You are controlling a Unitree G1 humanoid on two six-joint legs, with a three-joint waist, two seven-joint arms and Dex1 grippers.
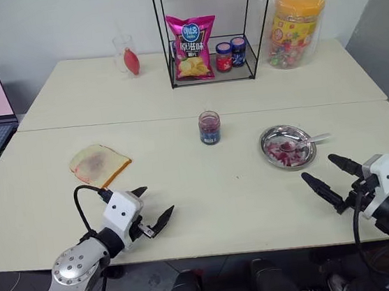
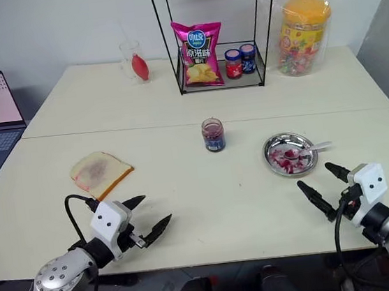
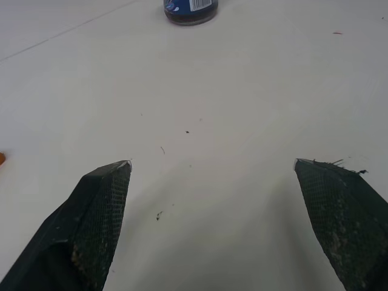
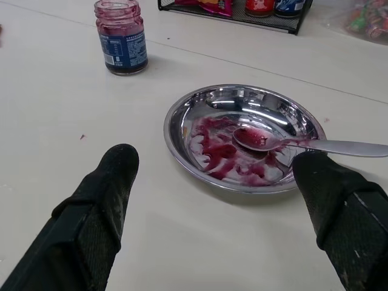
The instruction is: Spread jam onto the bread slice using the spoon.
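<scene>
Steel spoon [image 4: 285, 142] lies with its jam-coated bowl in a smeared metal dish [image 4: 182, 130] on the right of the table [image 1: 208, 207], handle over the right rim. Jam jar [image 1: 209, 127] stands open at centre; the bread slice [image 1: 98, 163], already smeared pink, lies well apart on the left. Right gripper [image 1: 329, 171] hovers just near of the dish and left gripper [image 1: 153, 205] near of the bread, both with fingers spread wide and empty. Risks: the slim, slick handle could slip or tip the dish when pinched, and jam could drip during the long carry.
</scene>
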